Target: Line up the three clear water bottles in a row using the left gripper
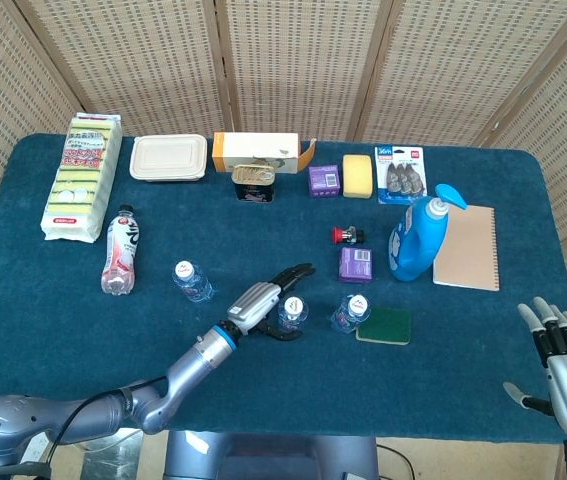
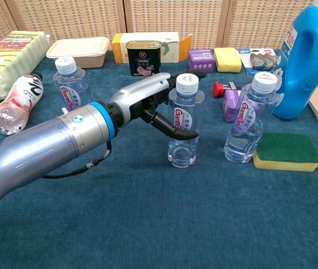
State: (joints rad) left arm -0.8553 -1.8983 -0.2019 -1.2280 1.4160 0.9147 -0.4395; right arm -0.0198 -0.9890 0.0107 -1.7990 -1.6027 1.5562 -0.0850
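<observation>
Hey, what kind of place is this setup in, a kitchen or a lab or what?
Probably a robot test or demo bench, not a kitchen: a blue-cloth table backed by wicker folding screens, spread with unrelated goods such as a detergent bottle and a notebook.

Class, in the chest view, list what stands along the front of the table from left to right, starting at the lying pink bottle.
Pink bottle → left clear bottle → left hand → middle clear bottle → right clear bottle → green sponge.
</observation>
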